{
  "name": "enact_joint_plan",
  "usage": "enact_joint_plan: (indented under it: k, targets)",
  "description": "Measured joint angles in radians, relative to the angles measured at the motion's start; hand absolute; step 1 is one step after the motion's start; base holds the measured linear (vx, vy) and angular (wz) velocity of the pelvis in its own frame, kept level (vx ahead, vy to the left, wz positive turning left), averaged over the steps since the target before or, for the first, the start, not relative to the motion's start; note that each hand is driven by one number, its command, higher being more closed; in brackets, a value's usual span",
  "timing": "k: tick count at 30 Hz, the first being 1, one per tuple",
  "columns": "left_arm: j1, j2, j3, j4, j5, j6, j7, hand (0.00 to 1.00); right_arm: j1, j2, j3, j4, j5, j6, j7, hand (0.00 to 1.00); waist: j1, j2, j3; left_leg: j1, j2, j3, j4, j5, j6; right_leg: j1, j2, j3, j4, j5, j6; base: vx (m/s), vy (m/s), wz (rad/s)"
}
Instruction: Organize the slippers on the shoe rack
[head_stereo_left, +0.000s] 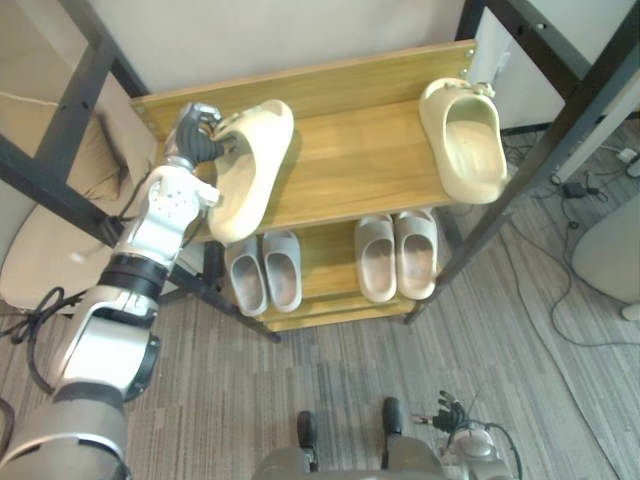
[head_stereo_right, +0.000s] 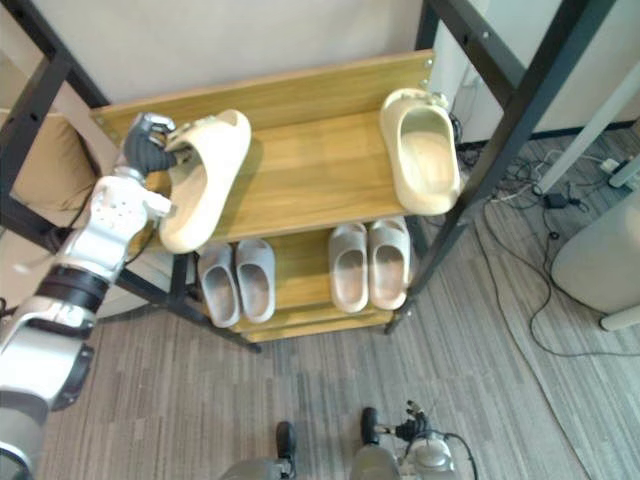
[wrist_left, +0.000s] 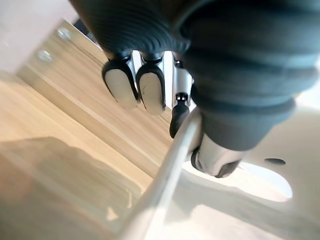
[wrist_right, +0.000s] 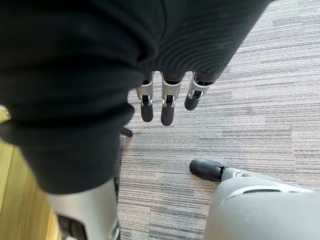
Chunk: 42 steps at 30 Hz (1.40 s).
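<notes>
A cream slipper (head_stereo_left: 250, 165) lies slanted at the left end of the wooden top shelf (head_stereo_left: 350, 165), its heel past the front edge. My left hand (head_stereo_left: 195, 135) is shut on the rim of its upper; up close the dark-tipped fingers (wrist_left: 120, 82) curl by the cream slipper (wrist_left: 280, 200). The second cream slipper (head_stereo_left: 465, 140) rests at the shelf's right end, opening up. My right hand (wrist_right: 167, 102) hangs open above the carpet, holding nothing.
Two pairs of grey slippers (head_stereo_left: 265, 270) (head_stereo_left: 397, 255) stand on the lower shelf (head_stereo_left: 330, 265). Black frame posts (head_stereo_left: 545, 150) flank the rack. A beige cushion (head_stereo_left: 50, 250) lies at the left, cables (head_stereo_left: 575, 185) on the carpet at the right.
</notes>
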Motion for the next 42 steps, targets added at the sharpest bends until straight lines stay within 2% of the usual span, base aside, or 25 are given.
enact_joint_plan:
  k: [8, 15, 25, 33, 35, 36, 42]
  targets:
    - [-0.125, -0.014, -0.001, -0.033, 0.022, 0.001, 0.024, 1.0, -0.007, 0.015, 0.0, -0.035, 0.002, 0.0, 0.0, 0.0, -0.021, 0.0, 0.003, -0.031, -0.001, 0.04, 0.002, -0.001, 0.002, -0.053, 0.0, 0.046, -0.002, 0.019, 0.005, -0.02, 0.002, -0.17]
    - [-0.224, -0.03, -0.001, 0.025, 0.027, 0.003, 0.041, 1.0, -0.02, 0.016, -0.023, -0.043, 0.009, 0.0, -0.004, 0.0, -0.057, 0.002, 0.033, -0.039, -0.003, 0.046, 0.001, -0.003, 0.004, -0.076, 0.001, 0.077, -0.002, 0.026, 0.008, -0.01, -0.009, -0.11]
    - [-0.262, -0.051, 0.0, 0.104, 0.059, 0.022, 0.057, 1.0, -0.019, 0.017, -0.039, -0.069, 0.048, -0.003, -0.008, 0.0, -0.062, 0.003, 0.052, -0.068, -0.006, 0.063, 0.006, -0.003, 0.005, -0.113, 0.0, 0.099, -0.003, 0.041, 0.009, -0.01, -0.004, -0.06]
    - [-0.262, -0.102, 0.0, 0.122, 0.101, 0.032, 0.059, 1.0, -0.019, 0.017, -0.039, -0.069, 0.048, -0.01, -0.012, 0.0, -0.062, 0.005, 0.064, -0.072, -0.008, 0.062, 0.006, -0.003, 0.005, -0.117, -0.002, 0.101, -0.003, 0.044, 0.009, 0.0, 0.0, 0.0]
    - [-0.262, -0.136, 0.001, 0.122, 0.12, 0.034, 0.083, 1.0, -0.02, 0.017, -0.038, -0.067, 0.048, -0.012, -0.029, 0.0, -0.063, 0.004, 0.065, -0.07, -0.014, 0.048, 0.007, 0.0, 0.008, -0.109, -0.008, 0.09, -0.003, 0.044, 0.01, -0.04, -0.028, 0.15]
    - [-0.262, -0.139, 0.001, 0.122, 0.12, 0.034, 0.084, 0.0, -0.019, 0.017, -0.038, -0.067, 0.048, -0.012, -0.029, 0.0, -0.063, 0.004, 0.065, -0.07, -0.015, 0.047, 0.007, 0.0, 0.009, -0.109, -0.009, 0.089, -0.003, 0.044, 0.01, -0.05, -0.022, 0.14]
    - [-0.267, -0.15, 0.013, 0.122, 0.119, 0.034, 0.084, 0.0, -0.021, 0.016, -0.039, -0.067, 0.048, -0.013, -0.03, 0.0, -0.063, 0.003, 0.076, -0.067, -0.016, 0.046, 0.007, 0.0, 0.009, -0.105, -0.01, 0.089, -0.003, 0.044, 0.01, 0.0, 0.0, 0.0]
